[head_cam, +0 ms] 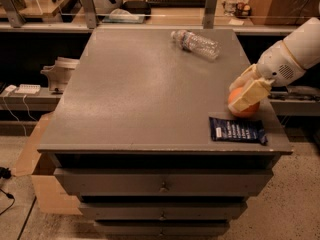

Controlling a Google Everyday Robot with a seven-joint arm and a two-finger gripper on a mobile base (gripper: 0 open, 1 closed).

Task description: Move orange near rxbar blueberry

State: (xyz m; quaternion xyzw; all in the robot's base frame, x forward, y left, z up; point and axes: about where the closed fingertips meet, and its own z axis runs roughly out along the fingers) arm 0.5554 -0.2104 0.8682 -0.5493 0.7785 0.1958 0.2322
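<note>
The orange (243,109) is a round orange fruit low over the grey tabletop (145,89) near its right edge, just behind the rxbar blueberry (237,130), a flat dark navy wrapper with white print near the front right corner. My gripper (246,95) comes in from the right on a white arm and is shut on the orange, with cream fingers (250,95) wrapped over its top and front. I cannot tell whether the orange touches the table.
A clear plastic water bottle (195,43) lies on its side at the back right of the tabletop. Drawers run below the table's front edge. Shelving with clutter stands behind, and a cardboard box (37,184) sits on the floor at the left.
</note>
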